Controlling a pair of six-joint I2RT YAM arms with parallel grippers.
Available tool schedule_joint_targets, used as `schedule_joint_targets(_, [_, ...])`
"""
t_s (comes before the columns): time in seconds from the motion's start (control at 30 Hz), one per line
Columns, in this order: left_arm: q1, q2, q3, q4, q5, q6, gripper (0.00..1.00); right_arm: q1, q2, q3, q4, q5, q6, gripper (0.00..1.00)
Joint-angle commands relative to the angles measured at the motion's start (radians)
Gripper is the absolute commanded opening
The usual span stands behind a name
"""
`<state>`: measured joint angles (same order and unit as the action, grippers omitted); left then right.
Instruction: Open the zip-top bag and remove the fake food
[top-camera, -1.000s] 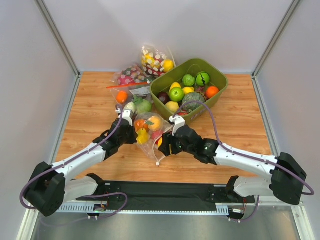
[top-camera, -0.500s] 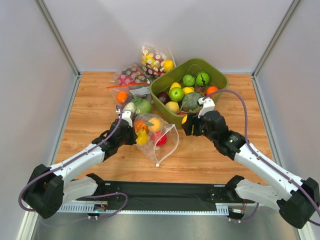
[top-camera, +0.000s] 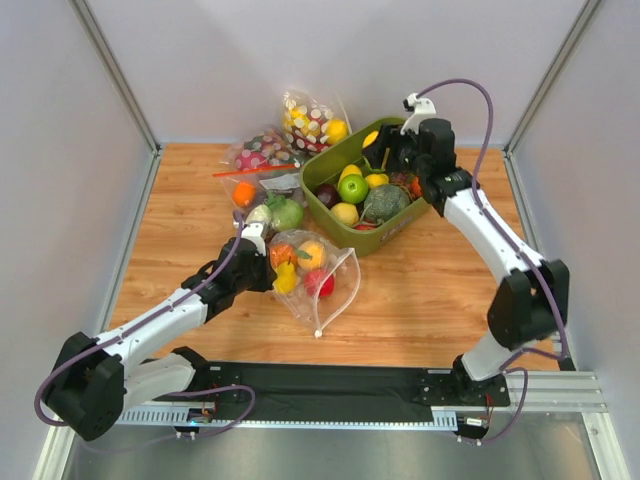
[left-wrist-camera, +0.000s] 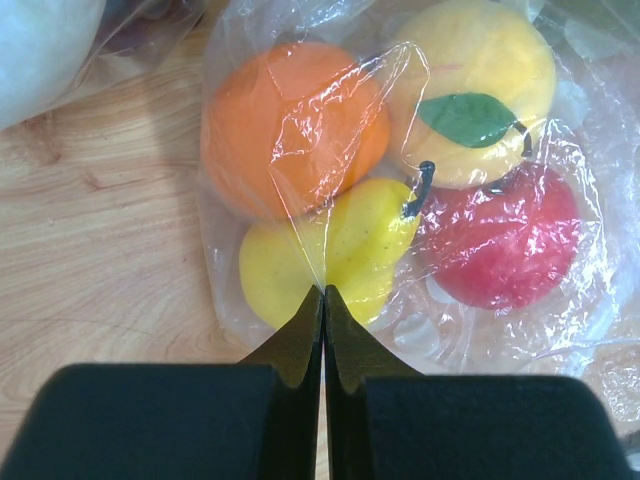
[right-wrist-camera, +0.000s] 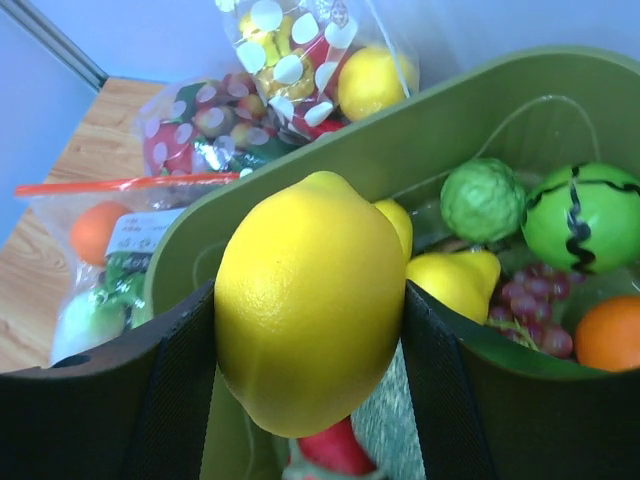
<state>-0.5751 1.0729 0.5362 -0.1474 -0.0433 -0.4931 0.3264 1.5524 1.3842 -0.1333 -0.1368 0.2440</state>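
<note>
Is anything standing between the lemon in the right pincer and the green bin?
Nothing visible. The right pincer holds the lemon in open air at the green bin's rim; other fruit already lies inside.

Table top (top-camera: 450, 290): wood-grain surface, matt, fine streaks noted.
Zip-top bag (left-wrist-camera: 300, 130): thin clear plastic film, heavily creased, with glossy highlights along the folds.
Fake food (left-wrist-camera: 500, 240) inside it: smooth moulded plastic with a soft sheen, seen through the film.
Lemon (right-wrist-camera: 310, 300): smooth yellow skin, satin finish, no pitting made out.
Bin (right-wrist-camera: 450, 130): green plastic, smooth, semi-matt.
Left gripper (left-wrist-camera: 323, 296): matt black fingers, smooth faces.
Right gripper (right-wrist-camera: 310, 335): pads (right-wrist-camera: 180, 400) recorded as black, finely textured, matt.
</note>
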Motion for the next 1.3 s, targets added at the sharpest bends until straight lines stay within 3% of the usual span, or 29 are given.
schedule_joint_targets(0.0, [0.001,-0.021,0.016,-0.003,0.033,0.002,0.00,-0.029,0.167,0.166,-0.037,-0.078,-0.017,0.33])
schedule_joint_targets(0.3, [0.001,-0.030,0.019,-0.015,0.039,0.011,0.00,-0.036,0.305,0.233,-0.077,-0.055,-0.017,0.37])
schedule_joint_targets(0.43, [0.001,-0.030,0.021,-0.017,0.039,0.011,0.00,-0.036,0.302,0.240,-0.095,-0.038,-0.029,0.80])
schedule_joint_targets(0.63, [0.001,-0.021,0.019,-0.014,0.060,0.011,0.00,-0.036,0.262,0.231,-0.104,-0.018,-0.066,0.91])
schedule_joint_targets(0.77, [0.001,-0.021,0.019,-0.015,0.063,0.013,0.00,-0.036,0.161,0.165,-0.086,-0.010,-0.074,0.90])
schedule_joint_targets(0.93, [0.001,-0.024,0.018,-0.009,0.068,0.011,0.00,-0.012,-0.069,-0.072,-0.011,-0.044,-0.048,0.89])
schedule_joint_targets(1.07, [0.001,-0.015,0.018,-0.001,0.072,0.016,0.00,0.071,-0.300,-0.267,-0.009,-0.035,-0.008,0.88])
schedule_joint_targets(1.27, [0.001,0.002,0.028,0.000,0.083,0.025,0.00,0.232,-0.485,-0.465,-0.135,0.081,0.014,0.84])
